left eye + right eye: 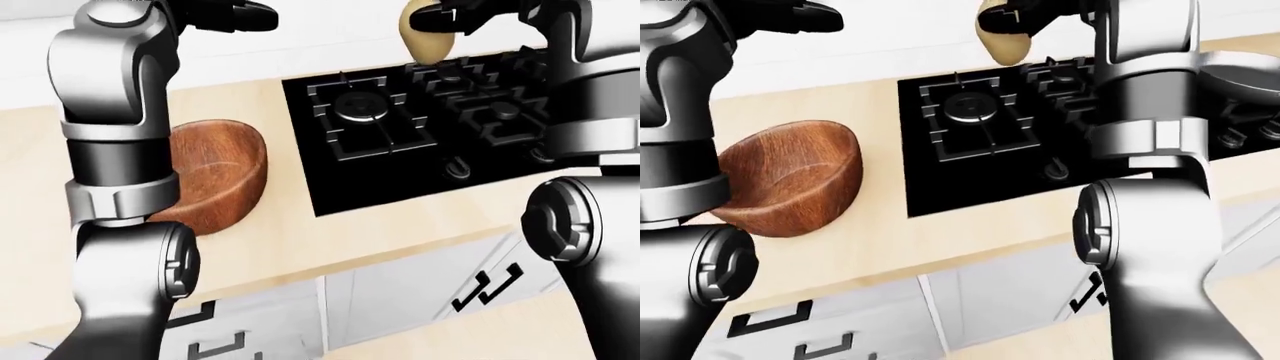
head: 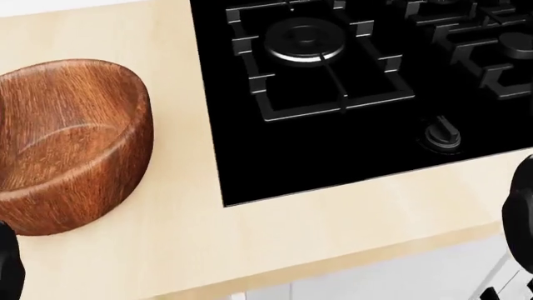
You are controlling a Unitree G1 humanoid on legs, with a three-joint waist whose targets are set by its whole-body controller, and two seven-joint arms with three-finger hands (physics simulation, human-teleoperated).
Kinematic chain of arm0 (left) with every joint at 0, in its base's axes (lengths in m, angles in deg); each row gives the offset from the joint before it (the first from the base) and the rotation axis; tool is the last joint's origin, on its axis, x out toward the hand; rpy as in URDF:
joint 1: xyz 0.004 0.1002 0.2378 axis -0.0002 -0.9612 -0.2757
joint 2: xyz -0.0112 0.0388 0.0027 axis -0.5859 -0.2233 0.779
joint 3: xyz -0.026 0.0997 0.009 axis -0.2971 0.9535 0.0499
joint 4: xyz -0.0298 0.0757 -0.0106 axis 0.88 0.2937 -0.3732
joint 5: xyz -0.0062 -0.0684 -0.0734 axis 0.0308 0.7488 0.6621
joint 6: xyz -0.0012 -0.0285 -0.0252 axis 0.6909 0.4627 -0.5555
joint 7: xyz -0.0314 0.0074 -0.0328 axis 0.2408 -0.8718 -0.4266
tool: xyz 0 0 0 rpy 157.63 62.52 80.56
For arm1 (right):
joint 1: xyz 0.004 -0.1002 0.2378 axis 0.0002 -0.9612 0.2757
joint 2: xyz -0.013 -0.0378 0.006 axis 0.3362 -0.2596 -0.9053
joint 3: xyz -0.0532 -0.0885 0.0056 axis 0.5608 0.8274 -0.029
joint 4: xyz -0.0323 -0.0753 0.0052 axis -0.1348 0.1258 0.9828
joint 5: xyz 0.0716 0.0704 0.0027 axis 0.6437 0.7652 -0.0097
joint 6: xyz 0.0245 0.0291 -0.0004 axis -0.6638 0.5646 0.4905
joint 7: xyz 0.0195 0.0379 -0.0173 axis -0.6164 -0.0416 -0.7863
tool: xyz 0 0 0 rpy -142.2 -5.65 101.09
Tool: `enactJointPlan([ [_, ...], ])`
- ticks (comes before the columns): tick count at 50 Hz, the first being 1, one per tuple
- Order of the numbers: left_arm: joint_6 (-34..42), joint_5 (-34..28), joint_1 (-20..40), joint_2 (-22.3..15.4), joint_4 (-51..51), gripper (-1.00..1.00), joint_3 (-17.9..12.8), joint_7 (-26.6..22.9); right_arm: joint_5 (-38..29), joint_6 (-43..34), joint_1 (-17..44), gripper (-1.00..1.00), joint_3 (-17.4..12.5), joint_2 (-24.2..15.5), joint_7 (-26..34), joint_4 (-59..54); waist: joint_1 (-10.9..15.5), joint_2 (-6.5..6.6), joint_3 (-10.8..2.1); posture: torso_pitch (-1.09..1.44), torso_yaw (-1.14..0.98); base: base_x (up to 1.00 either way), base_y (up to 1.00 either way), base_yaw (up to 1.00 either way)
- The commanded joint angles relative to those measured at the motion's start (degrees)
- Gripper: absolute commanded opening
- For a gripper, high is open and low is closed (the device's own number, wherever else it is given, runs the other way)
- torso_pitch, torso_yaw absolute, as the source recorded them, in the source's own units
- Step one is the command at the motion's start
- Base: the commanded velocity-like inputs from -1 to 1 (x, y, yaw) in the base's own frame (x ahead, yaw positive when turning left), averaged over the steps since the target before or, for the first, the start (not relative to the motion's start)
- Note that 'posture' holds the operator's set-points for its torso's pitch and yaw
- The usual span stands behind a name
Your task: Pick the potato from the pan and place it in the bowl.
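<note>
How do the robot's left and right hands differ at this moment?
The right hand grips the pale yellow potato above the black gas stove; the left hand holds nothing. The left hand stands nearer the brown wooden bowl. Both are raised, with dark fingers.

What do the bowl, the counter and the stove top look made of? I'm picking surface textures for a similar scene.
The bowl looks like dark reddish wood with a smooth, faintly glossy finish: streaky grain runs across its wall. The counter looks like pale matte wood or laminate with faint grain. The stove top reads as glossy black glass, though the render leaves that open; its grates look like dark metal.
</note>
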Motion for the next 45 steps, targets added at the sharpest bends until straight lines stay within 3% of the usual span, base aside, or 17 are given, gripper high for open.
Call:
enactJointPlan([
  [1, -1.67, -0.36, 1.97, -1.07, -1.12, 1.00, -0.63, 0.32, 0.68, 1.67, 2.53, -1.00, -0.41, -0.39, -0.30, 2.12, 0.38, -0.62, -1.62, 0.00, 0.00, -0.10, 0.33, 0.00],
  [3, -1.90, -0.38, 2.07, -1.10, -0.81, 1.00, -0.60, 0.35, 0.72, 1.52, 1.92, -1.00, -0.50, -0.47, -0.17, 2.51, 0.09, 1.64, -1.55, 0.00, 0.00, -0.10, 0.34, 0.00],
  [5, -2.17, -0.43, 1.87, -0.87, -0.68, 1.00, -0.46, 0.43, 0.74, 1.27, 1.56, -1.00, -0.59, -0.62, -0.18, 3.05, -0.25, 5.88, -2.38, 0.00, 0.00, -0.10, 0.34, 0.00],
  [6, -2.13, -0.43, 1.85, -0.83, -0.75, 1.00, -0.44, 0.43, 0.75, 1.16, 1.50, -1.00, -0.57, -0.61, -0.16, 3.19, -0.15, 3.92, -2.04, 0.00, 0.00, -0.11, 0.34, 0.00],
  [8, -1.96, -0.45, 1.91, -0.79, -0.90, 1.00, -0.41, 0.41, 0.77, 0.96, 1.66, -1.00, -0.60, -0.69, -0.14, 3.32, -0.32, 3.98, -1.79, 0.00, 0.00, -0.10, 0.33, 0.00],
  [19, -1.69, -0.53, 1.80, -0.81, -1.38, 1.00, -0.43, 0.36, 0.92, 0.73, 1.73, -1.00, -0.51, -0.59, -0.12, 3.55, -1.05, -1.42, -1.35, 0.00, 0.00, -0.10, 0.33, 0.00],
  [21, -1.41, -0.57, 2.22, -0.95, -1.44, 1.00, -0.41, 0.26, 0.93, 0.83, 1.69, -1.00, -0.51, -0.53, -0.16, 3.50, -0.99, -3.47, -1.55, 0.00, 0.00, -0.10, 0.33, 0.00],
  [22, -1.42, -0.59, 2.26, -0.98, -1.41, 1.00, -0.44, 0.27, 0.94, 0.94, 1.67, -1.00, -0.51, -0.48, -0.19, 3.42, -0.95, -5.66, -2.38, 0.00, 0.00, -0.10, 0.33, 0.00],
  [23, -1.58, -0.63, 2.19, -0.98, -1.28, 1.00, -0.44, 0.28, 0.96, 0.96, 1.64, -1.00, -0.52, -0.44, -0.20, 3.44, -1.09, -3.17, -1.57, 0.00, 0.00, -0.10, 0.33, 0.00],
  [24, -1.68, -0.65, 2.07, -0.94, -1.27, 1.00, -0.44, 0.30, 0.96, 1.00, 1.54, -1.00, -0.50, -0.42, -0.21, 3.45, -0.51, -4.19, -2.47, 0.00, 0.00, -0.09, 0.33, 0.00],
  [26, -1.84, -0.72, 1.82, -0.73, -1.25, 1.00, -0.36, 0.39, 0.94, 1.02, 1.60, -1.00, -0.51, -0.52, -0.18, 3.35, -0.24, -3.78, -3.05, 0.00, 0.00, -0.11, 0.33, 0.00],
  [31, -1.47, -0.79, 2.13, -0.73, -1.53, 1.00, -0.30, 0.31, 0.90, 1.04, 1.82, -1.00, -0.48, -0.49, -0.17, 3.26, 0.40, -0.94, -1.67, 0.00, 0.00, -0.10, 0.32, 0.00],
  [34, -1.59, -0.84, 2.00, -0.78, -1.48, 1.00, -0.35, 0.26, 0.90, 1.32, 1.83, -1.00, -0.45, -0.41, -0.18, 2.99, -0.07, 2.48, -1.55, 0.00, 0.00, -0.10, 0.32, 0.00],
  [35, -1.50, -0.84, 2.07, -0.81, -1.53, 1.00, -0.37, 0.23, 0.92, 1.30, 1.87, -1.00, -0.47, -0.44, -0.14, 2.96, -0.28, 4.74, -2.04, 0.00, 0.00, -0.09, 0.33, 0.00],
  [36, -1.40, -0.85, 2.18, -0.81, -1.58, 1.00, -0.36, 0.23, 0.90, 1.29, 1.94, -1.00, -0.47, -0.48, -0.13, 2.92, -0.91, 5.57, -2.77, 0.00, 0.00, -0.09, 0.33, 0.00],
  [38, -1.36, -0.90, 2.39, -0.72, -1.50, 1.00, -0.27, 0.24, 0.88, 1.32, 2.03, -1.00, -0.46, -0.51, -0.10, 2.82, -0.68, 4.39, -1.56, 0.00, 0.00, -0.10, 0.32, 0.00],
  [45, -1.79, -1.07, 2.88, -0.44, -0.67, 1.00, -0.11, 0.19, 0.98, 1.50, 2.06, -1.00, -0.62, -0.63, -0.10, 2.66, -1.02, 0.56, -1.29, 0.00, 0.00, -0.10, 0.33, 0.00],
])
